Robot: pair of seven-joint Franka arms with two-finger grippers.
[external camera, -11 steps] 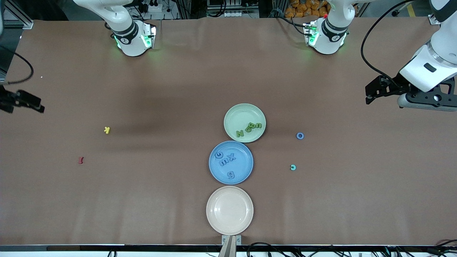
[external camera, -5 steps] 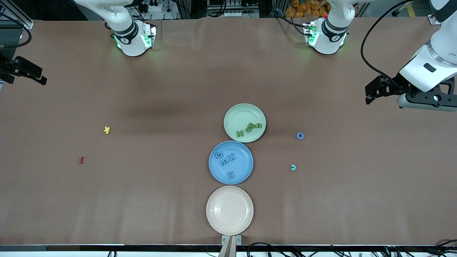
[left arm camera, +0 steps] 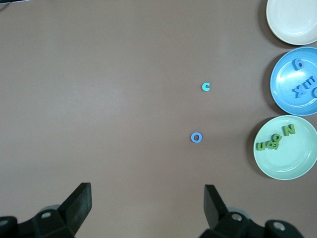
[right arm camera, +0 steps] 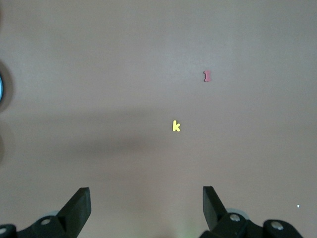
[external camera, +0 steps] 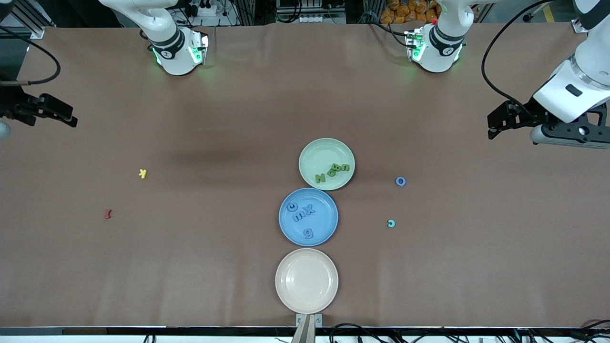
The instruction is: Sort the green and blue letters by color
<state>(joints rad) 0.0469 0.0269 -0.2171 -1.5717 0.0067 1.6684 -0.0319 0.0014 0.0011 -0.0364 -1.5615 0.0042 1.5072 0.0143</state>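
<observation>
Both end effectors, left [left arm camera: 147, 206] and right [right arm camera: 146, 207], gaped empty; loose blue O [external camera: 401, 181] risked being confused with teal c [external camera: 391, 223]

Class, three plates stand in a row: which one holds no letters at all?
The cream plate, nearest the front camera. The blue plate and the green plate both hold letters.
</observation>
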